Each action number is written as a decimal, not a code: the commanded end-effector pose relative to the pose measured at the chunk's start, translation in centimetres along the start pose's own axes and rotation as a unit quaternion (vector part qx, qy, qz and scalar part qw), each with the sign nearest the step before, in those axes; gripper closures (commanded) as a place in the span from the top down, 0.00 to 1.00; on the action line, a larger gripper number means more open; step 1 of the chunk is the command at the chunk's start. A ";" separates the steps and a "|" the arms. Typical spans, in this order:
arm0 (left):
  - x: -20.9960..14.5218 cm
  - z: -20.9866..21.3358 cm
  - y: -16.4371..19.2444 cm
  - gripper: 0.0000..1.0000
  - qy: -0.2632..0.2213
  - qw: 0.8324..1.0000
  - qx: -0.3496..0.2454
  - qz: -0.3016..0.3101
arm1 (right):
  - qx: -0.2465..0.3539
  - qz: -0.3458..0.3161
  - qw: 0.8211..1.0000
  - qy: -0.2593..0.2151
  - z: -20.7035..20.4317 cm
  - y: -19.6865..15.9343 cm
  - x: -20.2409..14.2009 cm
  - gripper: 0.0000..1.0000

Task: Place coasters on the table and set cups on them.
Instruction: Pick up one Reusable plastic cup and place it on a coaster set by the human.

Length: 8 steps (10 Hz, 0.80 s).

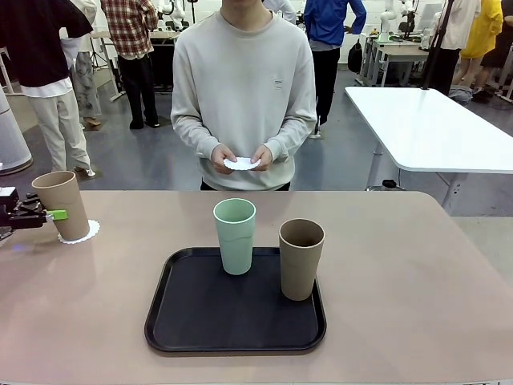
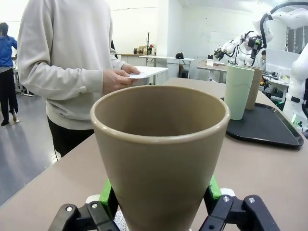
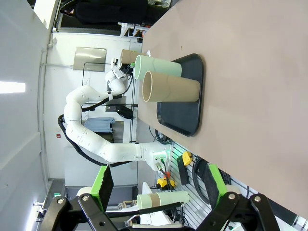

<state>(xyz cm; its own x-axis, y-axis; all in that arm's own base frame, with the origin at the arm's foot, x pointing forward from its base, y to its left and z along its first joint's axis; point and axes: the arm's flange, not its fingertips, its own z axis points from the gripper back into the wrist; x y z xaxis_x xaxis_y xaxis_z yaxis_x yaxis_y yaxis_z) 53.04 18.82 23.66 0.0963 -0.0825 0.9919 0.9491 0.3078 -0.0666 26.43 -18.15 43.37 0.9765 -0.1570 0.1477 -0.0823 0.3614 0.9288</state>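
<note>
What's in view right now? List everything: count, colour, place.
cups: 3; tan cup on a doily at the table's left edge; green cup and second tan cup upright on the tray
doilies: 2 seen, white; doily under the left tan cup; second doily in the person's hands
tray: 1, black, middle of the near table
table: 1, beige
white table: 1, behind on the right
bystanders: several, standing far behind
person: 1, grey sweatshirt, at the far side
left fingers: closed on the left tan cup
right fingers: open, holding nothing
</note>
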 end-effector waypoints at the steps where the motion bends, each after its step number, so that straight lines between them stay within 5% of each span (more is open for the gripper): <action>1: -0.4 0.0 0.0 0.86 0.008 1.000 -0.013 -0.022 | 0.013 0.008 1.000 -0.005 0.0 0.0 0.2 1.00; 2: -0.5 -0.1 -0.1 0.86 0.010 1.000 -0.014 -0.023 | 0.013 0.008 1.000 -0.005 0.0 0.0 0.2 1.00; 3: -0.5 0.0 -0.1 1.00 0.014 1.000 -0.017 -0.021 | 0.013 0.008 1.000 -0.005 0.0 0.0 0.2 1.00; 8: -0.9 0.2 0.1 1.00 0.061 0.997 -0.027 -0.029 | 0.013 0.008 1.000 -0.005 0.0 0.0 0.2 1.00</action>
<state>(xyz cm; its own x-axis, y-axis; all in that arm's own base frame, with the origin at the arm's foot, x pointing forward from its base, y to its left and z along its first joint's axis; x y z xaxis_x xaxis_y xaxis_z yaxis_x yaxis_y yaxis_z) 52.79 19.08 23.01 0.0998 -0.1625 0.9817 0.9615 0.2695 -0.0531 26.43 -18.15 43.37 0.9765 -0.1570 0.1477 -0.0824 0.3614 0.9288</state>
